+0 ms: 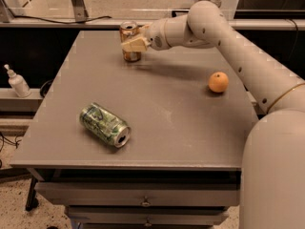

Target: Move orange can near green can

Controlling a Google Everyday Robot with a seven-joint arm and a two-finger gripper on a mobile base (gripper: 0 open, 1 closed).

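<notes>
Orange can [128,31] stands at gripper [132,44] of outstretched arm [224,37].

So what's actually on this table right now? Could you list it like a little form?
orange can: upright, far edge of the table
gripper: at the orange can, arm reaching in from the right
green can: lying on its side, front left
orange fruit: right side, alone
cans: far apart
</notes>
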